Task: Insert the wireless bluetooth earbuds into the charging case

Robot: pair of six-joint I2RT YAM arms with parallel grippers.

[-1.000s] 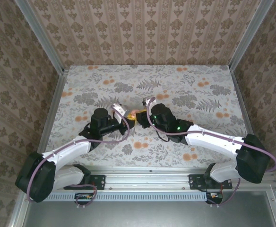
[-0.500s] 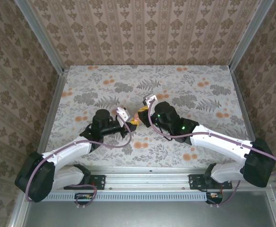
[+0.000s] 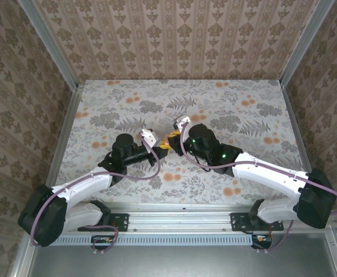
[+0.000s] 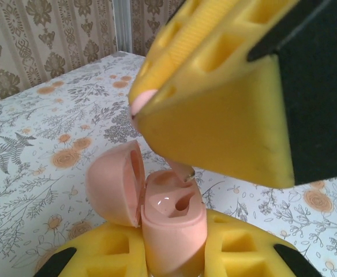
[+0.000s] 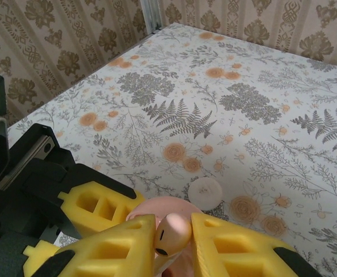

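A pink charging case (image 4: pixel 171 231) stands upright with its lid (image 4: pixel 113 184) swung open to the left. My left gripper (image 4: pixel 171 257) is shut on its lower body. My right gripper (image 5: pixel 173 242) is shut on a pink earbud (image 5: pixel 171 234) directly over the case. In the left wrist view the earbud's stem (image 4: pixel 183 169) pokes down from the right gripper's yellow finger (image 4: pixel 226 98) into the far slot. The near slot (image 4: pixel 183 202) is empty. In the top view the left gripper (image 3: pixel 152 142) and right gripper (image 3: pixel 171 138) meet at mid-table.
A small round pale disc (image 5: pixel 205 192) lies on the flowered tablecloth (image 5: pixel 261 86) just beyond the case. Patterned walls (image 3: pixel 174 34) close in the table at the back and both sides.
The right arm has raised its gripper slightly. The left gripper has lifted the case a little to meet it. Only the right gripper has held still for the last half second.
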